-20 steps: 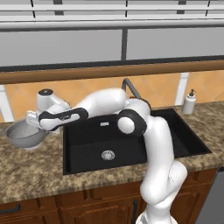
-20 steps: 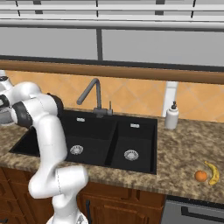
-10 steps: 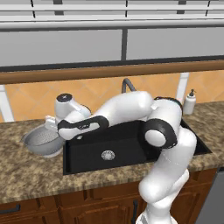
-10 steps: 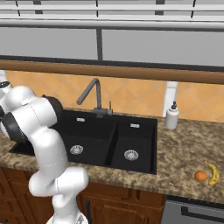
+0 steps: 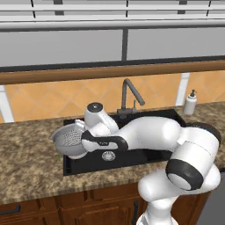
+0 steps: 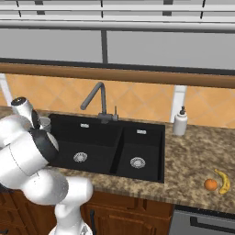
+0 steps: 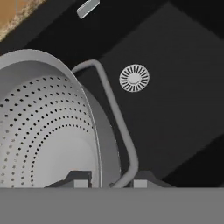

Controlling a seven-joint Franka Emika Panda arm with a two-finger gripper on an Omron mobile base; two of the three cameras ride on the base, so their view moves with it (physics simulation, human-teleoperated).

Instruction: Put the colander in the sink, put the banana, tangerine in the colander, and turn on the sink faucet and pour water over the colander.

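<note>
My claw (image 7: pixel 107 183) is nearly closed on the colander (image 5: pixel 70 140) rim, by its handle. The colander hangs tilted over the sink (image 5: pixel 132 156) left edge; the large basin lies just rightward.

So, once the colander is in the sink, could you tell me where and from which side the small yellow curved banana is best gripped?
Probably across the middle of the small yellow curved banana, coming straight down from above. It lies flat on the speckled granite counter, so its narrow body would fit between the fingers. The small round orange tangerine sits close on its left, so set the fingers carefully.
</note>
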